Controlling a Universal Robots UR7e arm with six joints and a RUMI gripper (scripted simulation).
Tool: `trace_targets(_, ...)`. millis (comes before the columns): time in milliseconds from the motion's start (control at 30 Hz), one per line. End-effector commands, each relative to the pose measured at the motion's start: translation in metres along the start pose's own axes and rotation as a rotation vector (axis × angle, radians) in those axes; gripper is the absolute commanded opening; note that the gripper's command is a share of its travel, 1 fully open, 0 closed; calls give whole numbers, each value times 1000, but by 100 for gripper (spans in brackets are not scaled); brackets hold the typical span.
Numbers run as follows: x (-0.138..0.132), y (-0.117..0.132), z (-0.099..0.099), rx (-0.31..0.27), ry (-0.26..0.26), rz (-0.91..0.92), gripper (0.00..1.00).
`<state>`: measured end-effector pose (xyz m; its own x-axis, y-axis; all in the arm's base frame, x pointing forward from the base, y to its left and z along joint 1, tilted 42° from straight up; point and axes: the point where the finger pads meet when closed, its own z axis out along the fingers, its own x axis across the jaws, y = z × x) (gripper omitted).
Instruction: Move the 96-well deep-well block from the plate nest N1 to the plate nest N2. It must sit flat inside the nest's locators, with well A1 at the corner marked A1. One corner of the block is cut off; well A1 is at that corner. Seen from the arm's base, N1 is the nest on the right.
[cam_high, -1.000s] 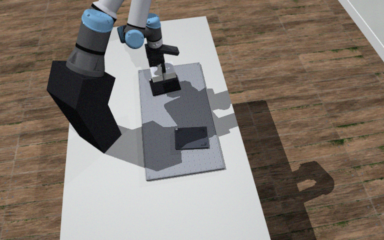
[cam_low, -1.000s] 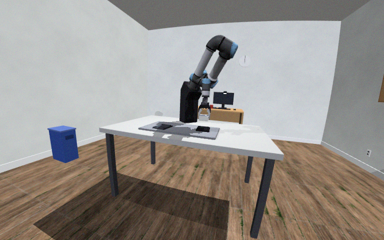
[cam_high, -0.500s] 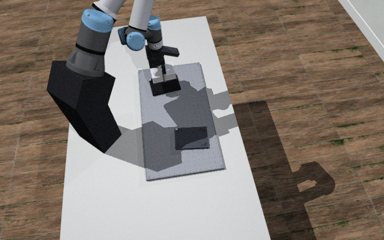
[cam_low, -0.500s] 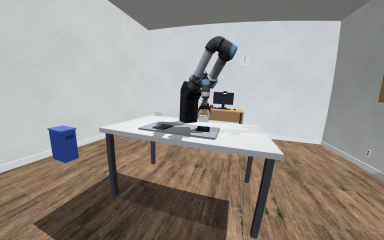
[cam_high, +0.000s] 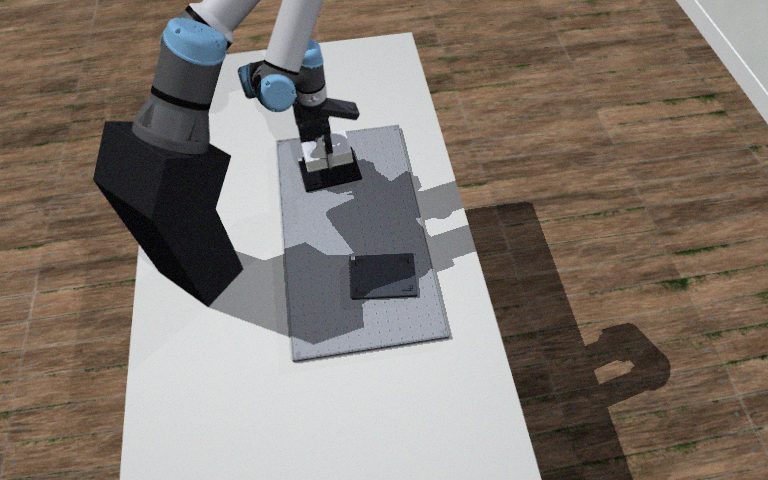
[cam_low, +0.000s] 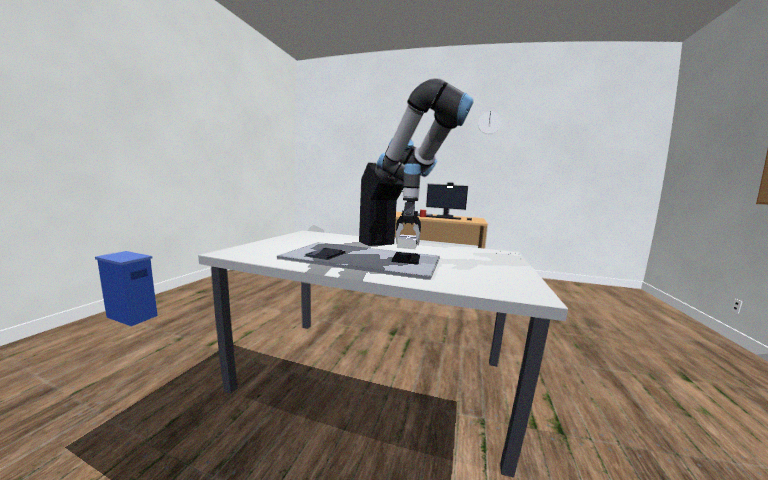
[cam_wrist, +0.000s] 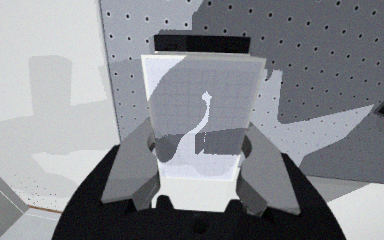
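My gripper (cam_high: 327, 153) is shut on the white 96-well deep-well block (cam_high: 333, 148), with one jaw on each long side. In the wrist view the block (cam_wrist: 202, 100) fills the space between the two grey jaws. The block hangs level, a little above the dark plate nest N2 (cam_high: 330, 174), whose far edge shows beyond the block in the wrist view (cam_wrist: 202, 43). The side view shows a gap between the block (cam_low: 406, 242) and N2 (cam_low: 406, 258). Plate nest N1 (cam_high: 383, 275) is empty, with a pale mark at one corner. I cannot make out the block's cut corner.
Both nests sit on a grey perforated baseplate (cam_high: 362, 237) on the white table (cam_high: 317, 396). The arm's black pedestal (cam_high: 164, 209) stands beside the baseplate. A blue bin (cam_low: 126, 286) stands on the floor, away from the table.
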<state>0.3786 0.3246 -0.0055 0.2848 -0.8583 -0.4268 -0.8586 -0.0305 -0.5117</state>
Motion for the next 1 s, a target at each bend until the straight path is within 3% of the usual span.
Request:
trace_targets(0, 0, 0, 8, 2, 0, 0, 0)
trace_targets(633, 0, 0, 36, 2, 0, 0, 0)
trace_targets(967, 0, -1, 40, 2, 0, 0, 0)
